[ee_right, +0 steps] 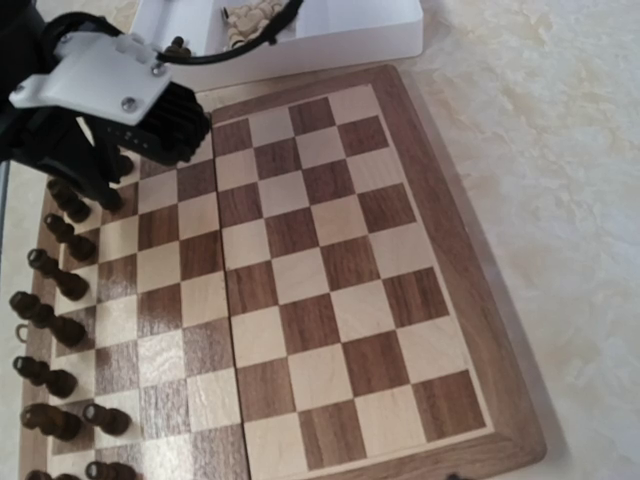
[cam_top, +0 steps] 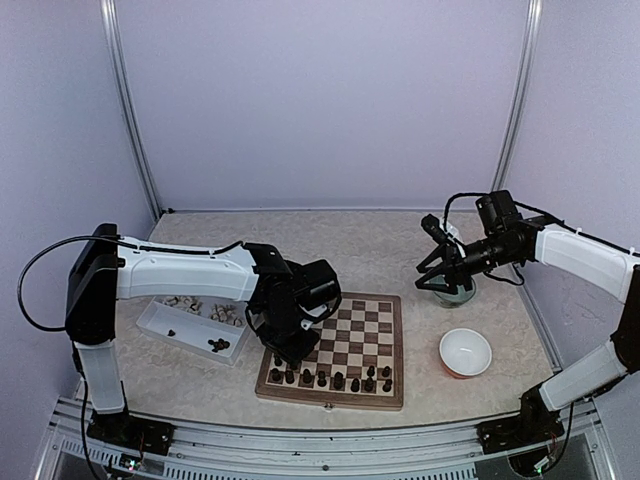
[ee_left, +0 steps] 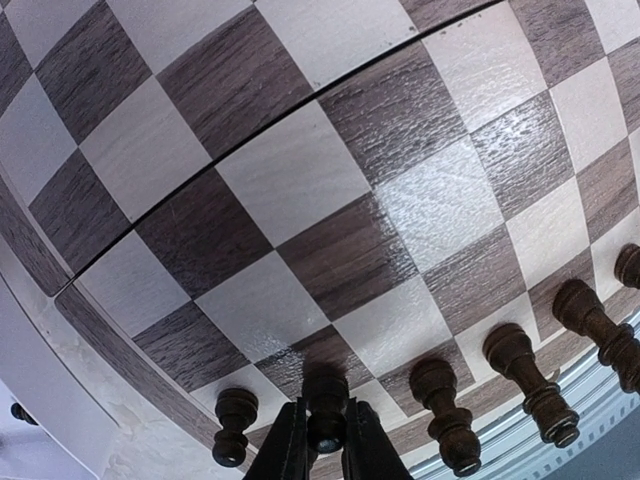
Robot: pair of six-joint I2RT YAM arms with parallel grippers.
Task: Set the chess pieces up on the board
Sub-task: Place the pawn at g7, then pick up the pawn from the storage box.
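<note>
Dark piece (ee_left: 325, 395) stands between fingers of my left claw (ee_left: 327, 447), one rank in from edge of board (ee_left: 300, 170); to claw's right, dark row (ee_left: 515, 355) already lined along same edge, few more one rank ahead; beyond claw, remaining squares bare, no cream side set; to claw's left, off board on surface, tray (cam_top: 155, 322) with cream pieces (cam_top: 205, 308) plus some dark; judge under half done. Left claw nearly closed about piece; pinching or just loosed, cannot tell. Right claw (cam_top: 428, 250) far right, fingers apart, empty.
</note>
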